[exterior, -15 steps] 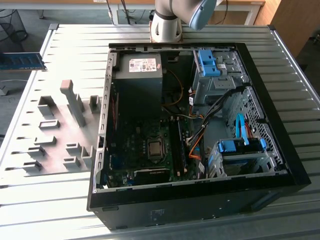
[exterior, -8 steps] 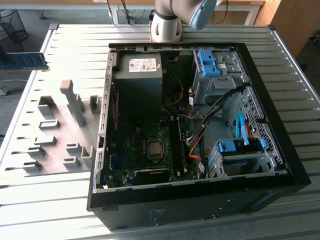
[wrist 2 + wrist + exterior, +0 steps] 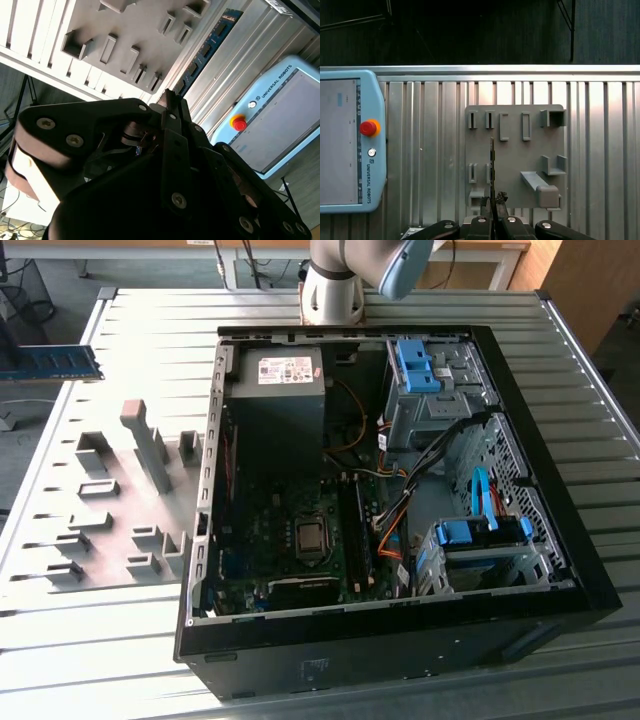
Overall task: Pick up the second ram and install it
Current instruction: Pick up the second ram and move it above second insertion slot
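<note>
Blue circuit-board stick with a row of black chips, the second ram: it hangs in the air at the exterior view's left, above the slatted metal surface and near the grey plastic holder plate. It is well apart from the open black computer case.

Claw: closed on the stick, apparently near one end, with the pads pinching its flat faces.

Handling, as a judgement: you are carrying a thin board by one end, so travel slowly and hold it level without twisting the wrist. Check that the stick runs straight out from the pads. A skewed hold would likely meet the long black memory slots crookedly.

Views, itemised:
- The exterior view gives you the case, the slots and the gap between them and the stick.
- The first wrist view gives you the stick edge-on, a thin dark line over the plate, which is good for judging tilt.
- The second wrist view gives you the chip face along its length, and the light-blue control pendant with a red button.
</note>
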Available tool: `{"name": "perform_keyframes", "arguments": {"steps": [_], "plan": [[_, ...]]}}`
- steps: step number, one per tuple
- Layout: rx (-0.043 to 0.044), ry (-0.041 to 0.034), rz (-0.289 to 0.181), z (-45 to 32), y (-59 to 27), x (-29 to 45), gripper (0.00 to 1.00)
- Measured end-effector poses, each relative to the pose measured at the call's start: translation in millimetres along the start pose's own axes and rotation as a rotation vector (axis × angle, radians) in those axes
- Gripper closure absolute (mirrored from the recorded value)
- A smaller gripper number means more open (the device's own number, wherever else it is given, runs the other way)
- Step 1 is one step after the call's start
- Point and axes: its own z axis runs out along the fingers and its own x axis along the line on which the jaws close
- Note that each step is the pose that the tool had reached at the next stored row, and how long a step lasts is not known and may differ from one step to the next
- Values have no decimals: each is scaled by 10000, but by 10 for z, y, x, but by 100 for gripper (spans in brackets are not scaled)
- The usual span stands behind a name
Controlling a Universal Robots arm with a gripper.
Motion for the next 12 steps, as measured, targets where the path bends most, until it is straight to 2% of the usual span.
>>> {"name": "perform_keyframes", "arguments": {"steps": [12], "plan": [[0,1,0,-3,-140,-1,86]]}}
